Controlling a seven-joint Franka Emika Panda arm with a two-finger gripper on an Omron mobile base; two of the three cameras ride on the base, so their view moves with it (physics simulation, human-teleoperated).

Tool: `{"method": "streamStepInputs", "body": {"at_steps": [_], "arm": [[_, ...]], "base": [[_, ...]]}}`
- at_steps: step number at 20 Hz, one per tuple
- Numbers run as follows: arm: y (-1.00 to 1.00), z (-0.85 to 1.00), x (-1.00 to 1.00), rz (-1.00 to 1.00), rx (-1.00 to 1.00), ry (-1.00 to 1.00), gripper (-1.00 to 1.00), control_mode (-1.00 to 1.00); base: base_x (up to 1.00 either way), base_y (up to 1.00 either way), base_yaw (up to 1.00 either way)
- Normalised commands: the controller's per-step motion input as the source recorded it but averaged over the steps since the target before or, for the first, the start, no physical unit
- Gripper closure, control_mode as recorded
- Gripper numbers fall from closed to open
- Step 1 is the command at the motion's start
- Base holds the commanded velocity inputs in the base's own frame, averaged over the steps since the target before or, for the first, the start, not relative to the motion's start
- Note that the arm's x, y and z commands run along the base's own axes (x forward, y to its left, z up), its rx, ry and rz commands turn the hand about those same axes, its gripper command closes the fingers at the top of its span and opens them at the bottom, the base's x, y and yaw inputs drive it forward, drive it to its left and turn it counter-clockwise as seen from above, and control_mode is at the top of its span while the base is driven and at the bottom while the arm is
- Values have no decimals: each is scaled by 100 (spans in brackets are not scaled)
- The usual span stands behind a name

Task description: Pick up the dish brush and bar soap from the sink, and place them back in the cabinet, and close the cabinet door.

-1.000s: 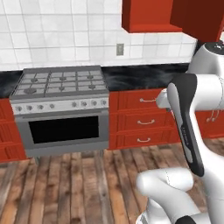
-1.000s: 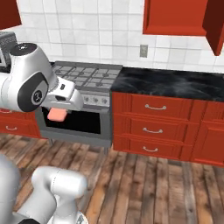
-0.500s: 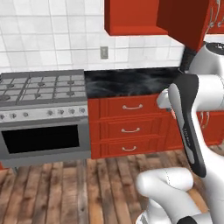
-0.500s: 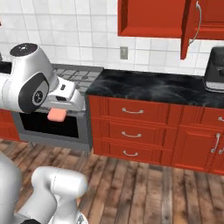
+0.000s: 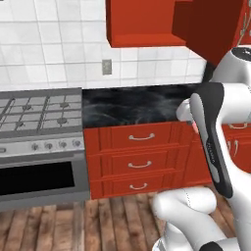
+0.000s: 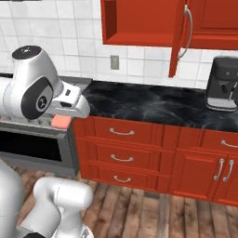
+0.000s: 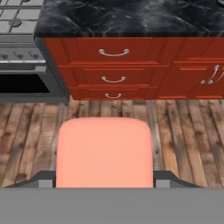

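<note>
Gripping the pink bar soap between its two dark fingers, the robot's hand is hovering in front of the kitchen units, well above the wooden floor. From the right base camera, the soap is showing as a small salmon block tucked under the white wrist, level with the front edge of the stove. Going left to right in that view, the stove is sitting at the far left, a bank of three red drawers is standing beside it under the black marble tabletop, and a dark coffee machine is resting on the tabletop at the far right. Overhead, the red wall cabinet is hanging with its inside exposed, and the cabinet door, carrying a long silver bar handle, is standing swung outward. The left base camera is catching the same cabinet above the tabletop, with the door jutting toward the arm.
</note>
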Motion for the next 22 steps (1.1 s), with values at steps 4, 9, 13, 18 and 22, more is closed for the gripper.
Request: {"method": "streamStepInputs", "body": {"at_steps": [4,9,13,18,22], "arm": [[0,0,0,0,0,0,100,100],[0,0,0,0,0,0,100,100],[0,0,0,0,0,0,100,100],[0,0,0,0,0,0,100,100],[0,0,0,0,0,0,100,100]], "base": [[76,5,-15],[68,0,-12],[50,-6,0],[53,-21,0],[52,-31,0]]}}
